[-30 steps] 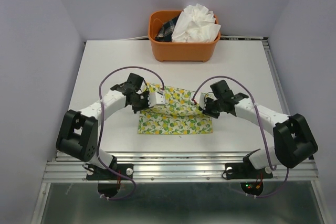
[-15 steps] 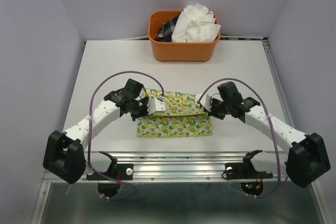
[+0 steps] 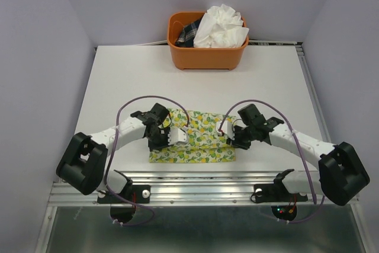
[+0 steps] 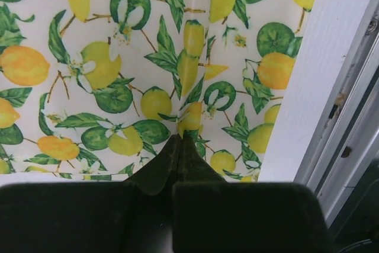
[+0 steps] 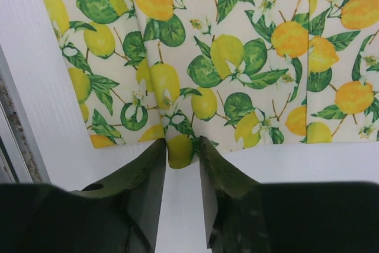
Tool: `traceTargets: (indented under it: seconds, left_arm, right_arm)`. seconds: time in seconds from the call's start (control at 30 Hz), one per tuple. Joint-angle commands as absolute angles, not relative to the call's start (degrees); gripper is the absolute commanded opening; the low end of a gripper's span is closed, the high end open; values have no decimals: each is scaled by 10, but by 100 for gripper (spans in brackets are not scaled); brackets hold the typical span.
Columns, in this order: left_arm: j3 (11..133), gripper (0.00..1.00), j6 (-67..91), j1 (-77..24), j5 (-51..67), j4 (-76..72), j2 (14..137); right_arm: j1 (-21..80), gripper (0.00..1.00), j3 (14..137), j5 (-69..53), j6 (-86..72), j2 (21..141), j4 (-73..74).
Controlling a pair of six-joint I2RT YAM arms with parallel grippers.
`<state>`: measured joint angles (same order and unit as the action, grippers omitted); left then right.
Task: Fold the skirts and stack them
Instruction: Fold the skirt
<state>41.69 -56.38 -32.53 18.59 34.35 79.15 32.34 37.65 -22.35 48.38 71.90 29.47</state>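
Noted the lemon-print skirt (image 3: 192, 137) lying on the white surface (image 3: 130, 75), close to the near edge and between the two arms, already doubled into a wide band with a looser upper layer. Found the left hand (image 3: 177, 136) at the band's left end, pressed together on a small pucker of the print. Confirmed in the left wrist view: fingers (image 4: 157, 173) closed to a point, cloth gathered into them. Found the right hand (image 3: 226, 136) at the right end, opening around a tuck of the hem. Seen in the right wrist view as a printed fold between fingers (image 5: 142, 176), these slightly apart as they open to release it. Judged the paired grips a way of carrying one edge level, to lay the fold square rather than skewed. Judged the fold under way, not finished. Logged the plain white skirt (image 3: 222, 25) heaped in the orange basket (image 3: 204, 57) at the far side, well apart, beside a dark checked cloth (image 3: 188, 32); untouched, so no stacking yet. Risk: thin cloth slipping from one pinch and dragging the layer crooked.
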Motion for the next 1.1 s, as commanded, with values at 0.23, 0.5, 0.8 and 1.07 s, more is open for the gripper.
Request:
traceTargets:
  seconds: [0.23,0.5,0.8,1.07]
  left_arm:
    - [433,0,-474,-325,154,300,858]
    - [490,0,-412,-325,144,277,939]
    - [554,0,-327,-324,140,257,989]
    - [526,12,-331,-329,120,260,905]
  right_arm:
    - [328,35,371,-159,413,773,221]
    - [276,32,467,-161,405,874,186]
    - [200,29,618,-133,403,1012,141]
    - [162,64,654,-127,345,948,134]
